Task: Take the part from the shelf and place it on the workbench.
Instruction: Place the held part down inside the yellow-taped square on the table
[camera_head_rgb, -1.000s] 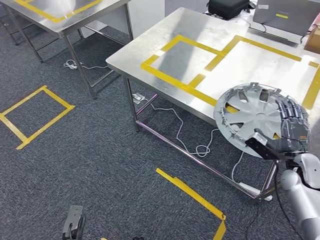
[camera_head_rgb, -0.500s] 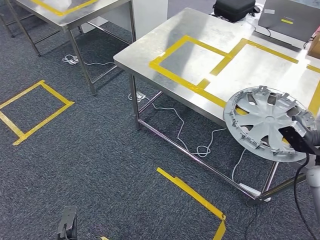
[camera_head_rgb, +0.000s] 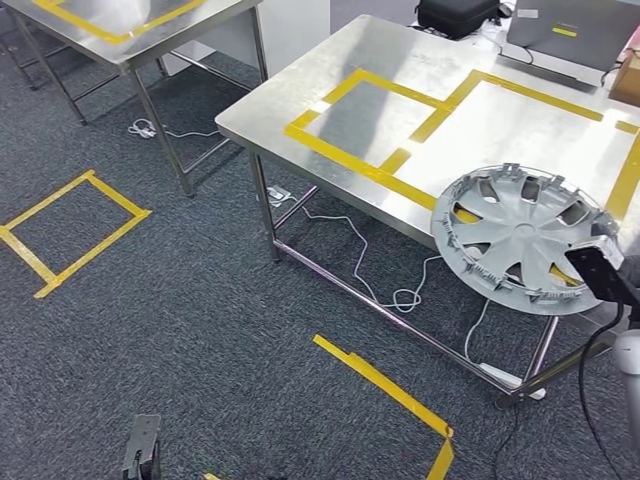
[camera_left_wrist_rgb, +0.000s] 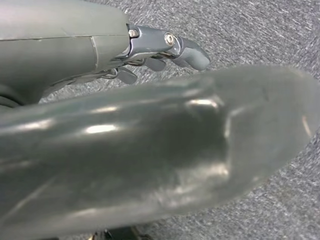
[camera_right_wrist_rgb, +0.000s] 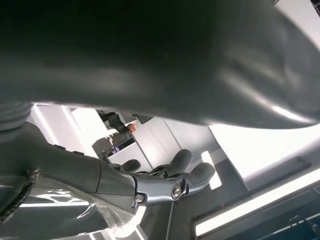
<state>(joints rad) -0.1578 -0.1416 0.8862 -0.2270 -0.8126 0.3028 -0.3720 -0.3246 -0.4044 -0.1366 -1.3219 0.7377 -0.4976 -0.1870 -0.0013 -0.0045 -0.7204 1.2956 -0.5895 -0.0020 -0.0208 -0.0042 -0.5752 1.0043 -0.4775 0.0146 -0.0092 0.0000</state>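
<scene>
You have swung the round silver-grey plastic wheel cover (camera_head_rgb: 521, 238) lower right in frame, overhanging the steel bench (camera_head_rgb: 483, 130) edge, not yet set down; right hand (camera_head_rgb: 604, 272) fingers' grip cannot be told.

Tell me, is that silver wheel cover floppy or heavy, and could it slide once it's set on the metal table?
The wheel cover looks stiff: it keeps its flat round shape while held at one edge. It is probably light for its size, being thin with open slots. On the smooth steel workbench it might slide if nudged, and its rim clips could be fragile.
</scene>
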